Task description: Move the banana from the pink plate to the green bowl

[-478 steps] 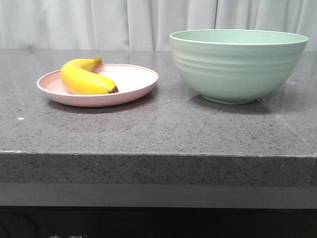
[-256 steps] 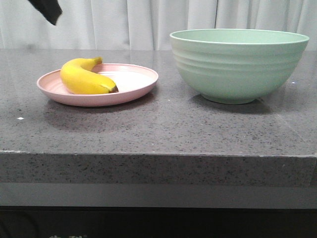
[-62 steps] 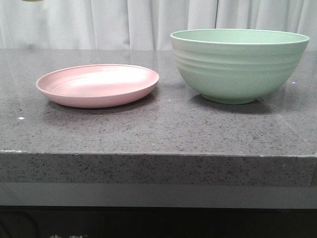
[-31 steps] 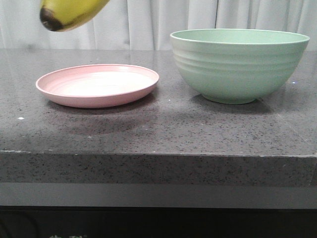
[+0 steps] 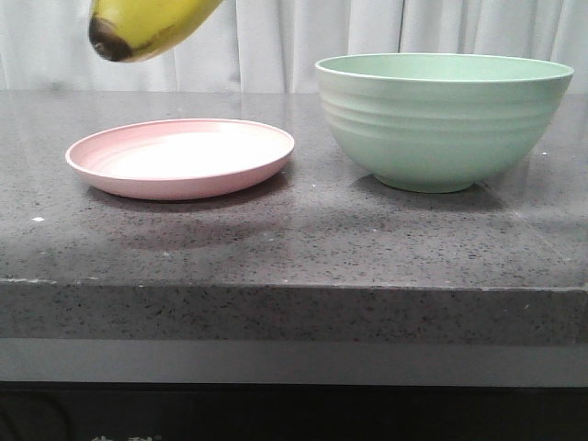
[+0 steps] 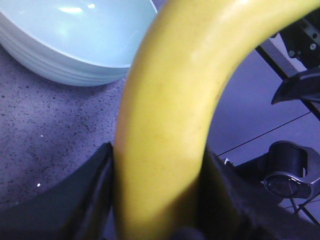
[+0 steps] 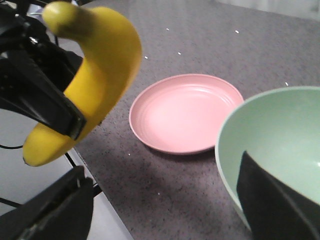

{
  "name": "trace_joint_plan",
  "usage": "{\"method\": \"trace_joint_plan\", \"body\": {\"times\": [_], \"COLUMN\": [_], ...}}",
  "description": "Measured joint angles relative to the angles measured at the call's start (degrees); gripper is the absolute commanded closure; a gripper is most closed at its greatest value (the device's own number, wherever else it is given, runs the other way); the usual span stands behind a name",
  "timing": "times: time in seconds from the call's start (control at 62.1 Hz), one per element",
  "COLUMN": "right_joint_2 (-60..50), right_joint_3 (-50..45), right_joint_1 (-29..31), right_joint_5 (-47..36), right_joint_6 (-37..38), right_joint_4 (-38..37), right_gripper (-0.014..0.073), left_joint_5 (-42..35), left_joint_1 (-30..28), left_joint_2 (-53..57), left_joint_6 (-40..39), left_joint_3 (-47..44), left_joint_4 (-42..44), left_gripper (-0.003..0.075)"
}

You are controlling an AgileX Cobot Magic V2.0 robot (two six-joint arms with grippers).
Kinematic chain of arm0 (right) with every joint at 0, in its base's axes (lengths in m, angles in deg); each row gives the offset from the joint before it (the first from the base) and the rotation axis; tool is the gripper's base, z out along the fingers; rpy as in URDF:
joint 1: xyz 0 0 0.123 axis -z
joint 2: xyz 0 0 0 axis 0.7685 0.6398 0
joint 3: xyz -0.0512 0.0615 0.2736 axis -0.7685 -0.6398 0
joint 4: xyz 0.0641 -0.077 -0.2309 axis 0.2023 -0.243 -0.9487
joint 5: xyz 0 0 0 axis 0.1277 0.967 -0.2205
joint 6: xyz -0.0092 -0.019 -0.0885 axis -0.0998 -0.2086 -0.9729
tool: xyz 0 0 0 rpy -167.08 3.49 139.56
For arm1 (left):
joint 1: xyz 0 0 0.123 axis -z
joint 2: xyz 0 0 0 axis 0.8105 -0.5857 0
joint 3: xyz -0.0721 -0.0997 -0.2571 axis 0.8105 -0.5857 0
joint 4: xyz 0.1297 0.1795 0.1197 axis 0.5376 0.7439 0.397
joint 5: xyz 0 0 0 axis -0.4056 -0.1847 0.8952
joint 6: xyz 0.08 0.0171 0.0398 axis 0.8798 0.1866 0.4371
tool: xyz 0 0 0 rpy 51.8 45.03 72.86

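Note:
The yellow banana (image 5: 147, 26) hangs in the air at the top left of the front view, dark tip down, above the bare pink plate (image 5: 180, 157). My left gripper (image 6: 160, 195) is shut on the banana (image 6: 170, 110), black fingers on both sides; the right wrist view shows the banana (image 7: 95, 75) clamped in that gripper above the table's front edge. The green bowl (image 5: 441, 119) stands on the right of the table and shows in the left wrist view (image 6: 75, 40). My right gripper (image 7: 165, 205) is open and empty, one finger over the bowl's rim (image 7: 225, 150).
The grey stone table (image 5: 294, 239) has a front edge close to the plate. A white curtain (image 5: 294, 37) hangs behind. Black arm parts and cables (image 6: 295, 165) lie beyond the table edge in the left wrist view.
The banana has left the plate, held in my left gripper. In the last second it came down a little at the top left and shifted slightly right. Plate and bowl stayed put.

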Motion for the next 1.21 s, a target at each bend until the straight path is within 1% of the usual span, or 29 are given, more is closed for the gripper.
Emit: {"method": "trace_joint_plan", "body": {"times": [0.064,0.177,0.258,0.451,0.66,0.725,0.869,0.934,1.014,1.208], "right_joint_2": [2.18,5.73,8.33,14.25,20.39,21.82,22.44,22.44,22.44,22.44], "right_joint_3": [1.18,4.20,6.21,11.17,15.63,16.03,16.27,16.27,16.27,16.39], "right_joint_1": [-1.09,-4.81,-7.80,-13.75,-16.62,-16.62,-16.75,-16.75,-16.88,-16.88], "right_joint_5": [0.70,1.08,0.80,-2.33,-3.40,-3.40,-2.97,-1.97,-1.97,-1.97], "right_joint_6": [-3.87,-10.60,-13.45,-15.71,-15.94,-15.94,-15.94,-16.04,-16.44,-16.47], "right_joint_4": [1.94,4.32,5.40,8.80,11.87,12.11,12.21,12.21,12.21,12.21], "right_gripper": [-0.0007,-0.0007,-0.0007,-0.0007,0.0001,0.0039,0.0218,0.0282,0.0310,0.0311], "left_joint_5": [0.00,0.00,0.00,0.00,0.00,0.03,-0.19,-0.23,-0.23,-0.33], "left_joint_1": [0.00,0.00,0.00,0.00,0.00,0.00,0.00,0.00,0.00,0.00], "left_joint_2": [0.00,0.00,0.00,0.00,0.00,0.00,-0.15,-0.13,-0.13,-0.13], "left_joint_6": [0.00,0.00,0.10,0.10,0.12,0.12,0.12,0.12,-0.02,-0.02], "left_joint_3": [0.00,0.00,0.00,-0.13,-0.13,-0.13,-0.13,-0.13,-0.13,-0.13], "left_joint_4": [0.00,0.00,0.00,-0.02,-0.02,-0.02,-0.12,-0.24,-0.35,-0.48], "left_gripper": [0.0541,0.0541,0.0541,0.0541,0.0541,0.0541,0.0541,0.0541,0.0541,0.0540]}}
